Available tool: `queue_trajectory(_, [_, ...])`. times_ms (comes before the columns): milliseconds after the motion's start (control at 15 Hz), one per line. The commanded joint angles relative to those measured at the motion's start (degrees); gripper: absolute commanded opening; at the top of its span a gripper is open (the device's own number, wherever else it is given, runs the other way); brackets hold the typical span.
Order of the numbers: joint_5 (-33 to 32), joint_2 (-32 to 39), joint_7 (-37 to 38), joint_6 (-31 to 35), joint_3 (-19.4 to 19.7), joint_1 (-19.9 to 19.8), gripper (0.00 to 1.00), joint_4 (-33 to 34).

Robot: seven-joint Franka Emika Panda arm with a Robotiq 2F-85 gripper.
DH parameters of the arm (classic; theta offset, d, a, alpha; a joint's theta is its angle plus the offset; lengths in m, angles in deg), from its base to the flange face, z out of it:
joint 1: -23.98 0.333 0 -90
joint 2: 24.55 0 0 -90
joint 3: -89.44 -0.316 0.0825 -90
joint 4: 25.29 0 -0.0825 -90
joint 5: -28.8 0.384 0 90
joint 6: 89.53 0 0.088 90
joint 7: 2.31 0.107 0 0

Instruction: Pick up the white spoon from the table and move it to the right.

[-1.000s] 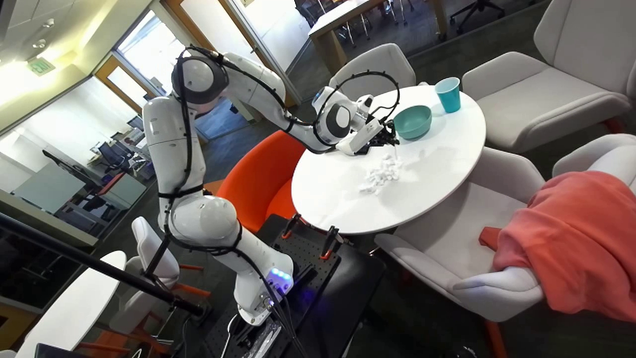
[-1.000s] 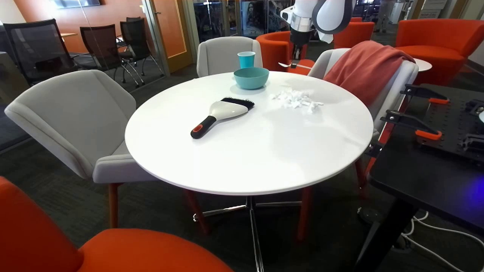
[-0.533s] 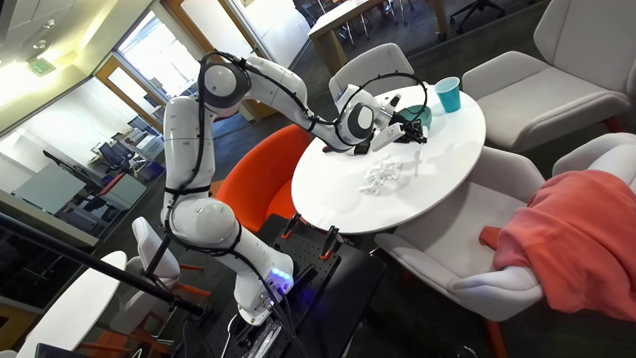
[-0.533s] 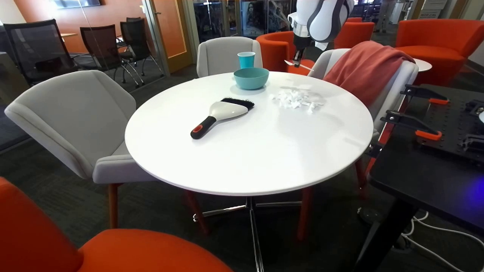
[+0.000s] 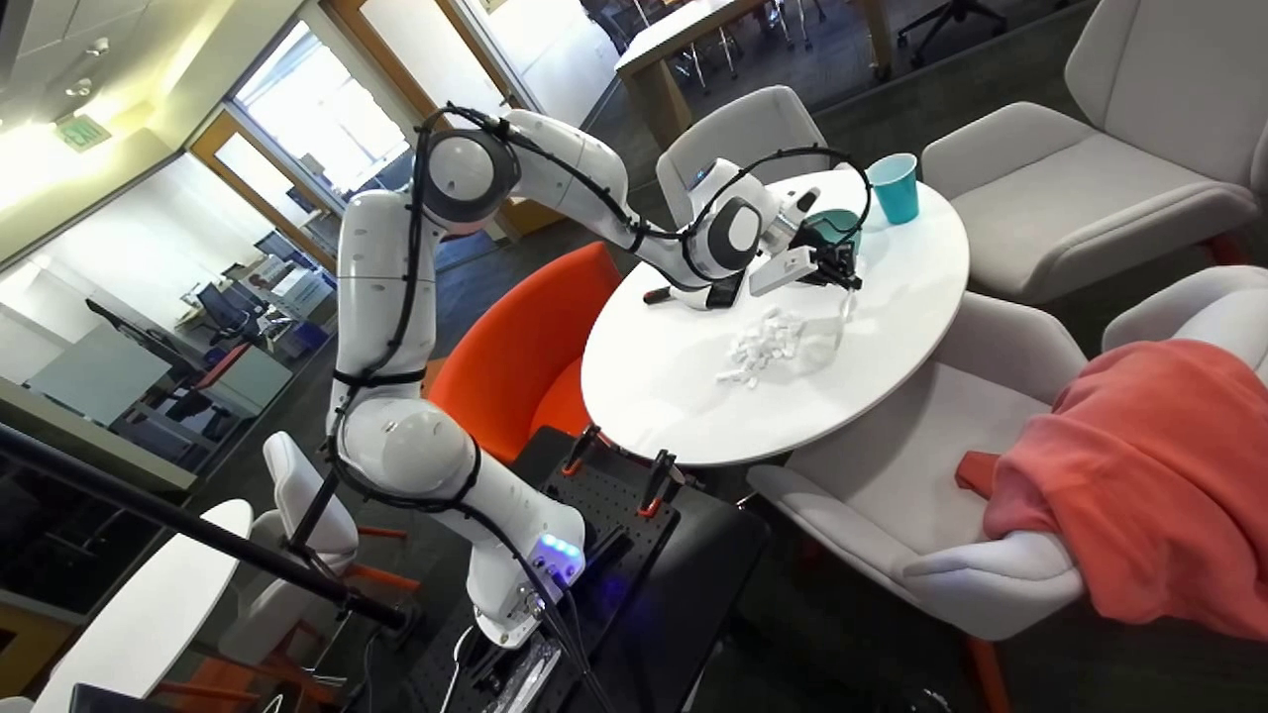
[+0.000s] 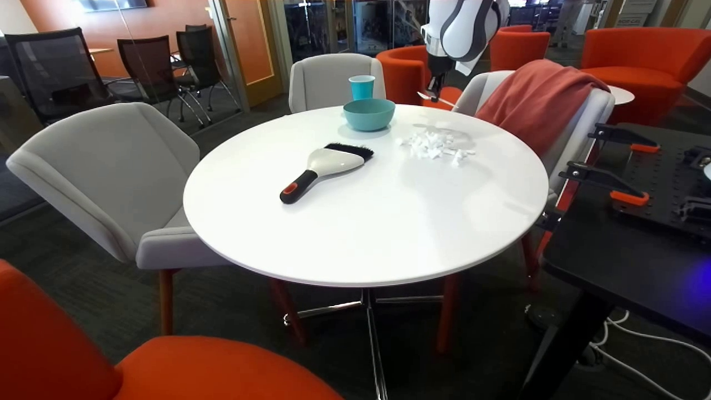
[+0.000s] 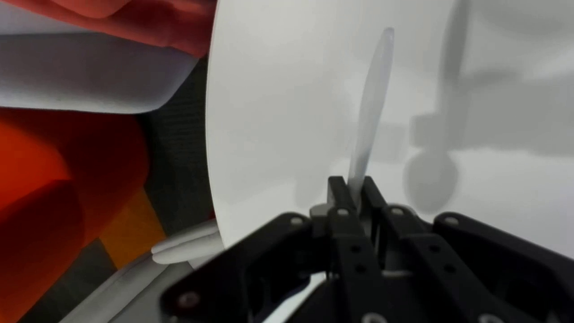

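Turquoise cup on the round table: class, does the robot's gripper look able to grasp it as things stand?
Probably not yet: the gripper is closed on the white spoon, so it would likely have to release that first. The turquoise cup itself stands upright, uncovered.

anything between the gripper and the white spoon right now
Nothing visible: in the wrist view the gripper is closed on the white spoon, holding it above the table with no other object between. The end spot isn't marked, so the path there can't be judged.
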Motion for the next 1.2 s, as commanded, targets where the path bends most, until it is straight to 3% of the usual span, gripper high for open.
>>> queue_trajectory(0, [1.1, 3.7, 0.9, -7.0, -5.3, -6.3, 0.02, 9.3])
queue_trajectory(200, [1.6, 6.6, 0.7, -11.3, -8.5, -10.1, 0.02, 15.5])
queue_trajectory(600, [3.2, 12.0, -0.7, -12.6, -14.5, -15.4, 0.02, 23.7])
queue_trajectory(667, [3.3, 12.4, -0.6, -12.7, -15.0, -15.7, 0.35, 24.3])
queue_trajectory(800, [3.5, 12.1, -0.6, -12.7, -15.9, -16.0, 0.42, 24.5])
queue_trajectory(1133, [3.2, 6.5, -1.2, -11.7, -17.1, -15.9, 0.82, 19.5])
